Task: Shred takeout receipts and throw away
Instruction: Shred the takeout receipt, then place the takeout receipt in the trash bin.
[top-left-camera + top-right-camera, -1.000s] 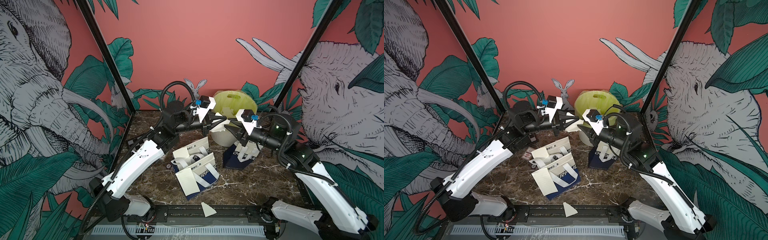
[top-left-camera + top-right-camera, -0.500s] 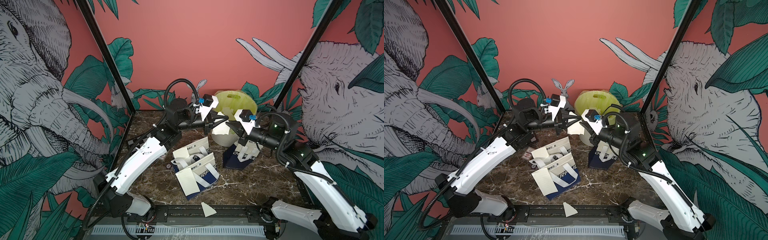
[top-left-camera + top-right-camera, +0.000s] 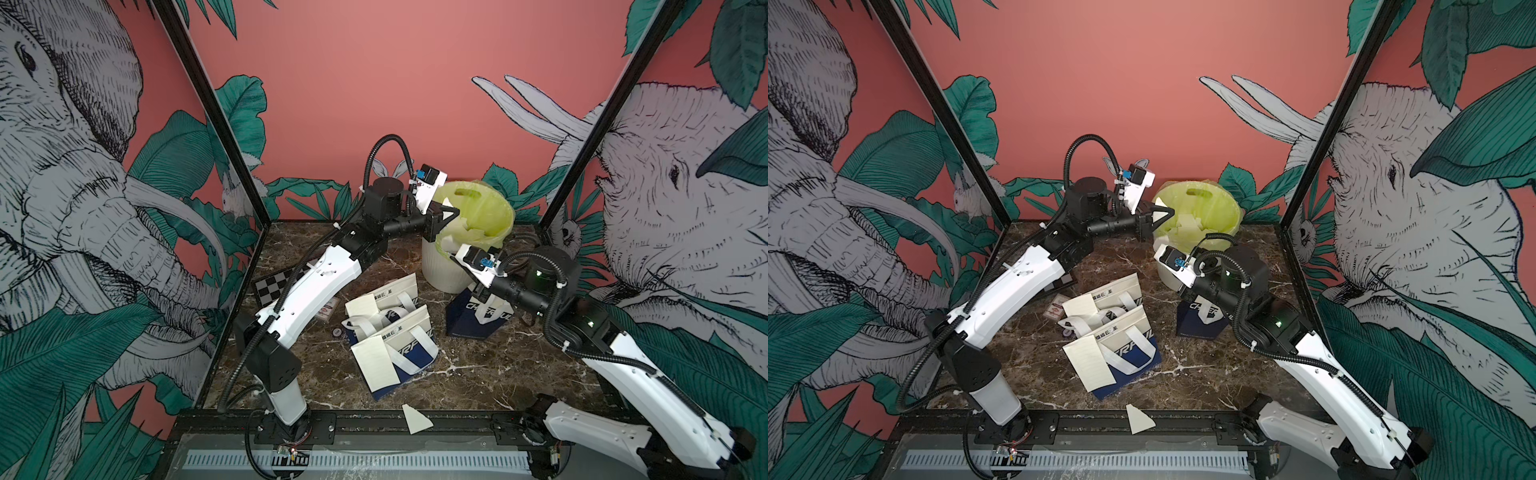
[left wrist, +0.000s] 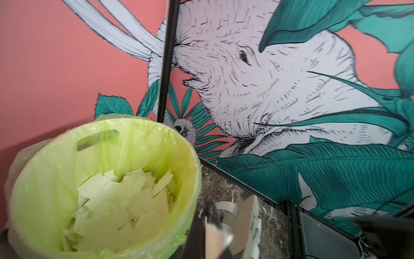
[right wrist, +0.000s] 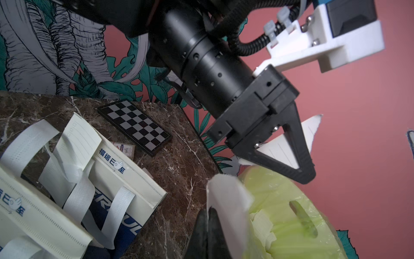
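Observation:
Two whole takeout receipts lie on the tote bags mid-table, one [image 3: 360, 305] on the farther bag and one [image 3: 376, 361] on the nearer bag. My left gripper [image 3: 451, 212] hangs at the rim of the green-lined bin [image 3: 494, 216], shut on a torn white receipt piece [image 5: 289, 148]. Just below it, beside the bin's near wall, my right gripper [image 5: 209, 210] is shut on another torn piece [image 5: 226, 197]. Several torn slips [image 4: 116, 195] lie inside the bin. In the left wrist view the left gripper [image 4: 212, 224] pinches its scrap [image 4: 216, 240].
A navy tote bag [image 3: 473, 316] stands by the bin under the right arm. A chequered board [image 3: 270, 286] and a small card [image 3: 326, 309] lie at the left. One torn scrap [image 3: 415, 419] rests on the front rail. Walls close in on three sides.
The two grippers, together a second ago, have drawn apart with a piece each. The left one moved towards the bin's rim. The right jaws closed and dropped slightly lower.

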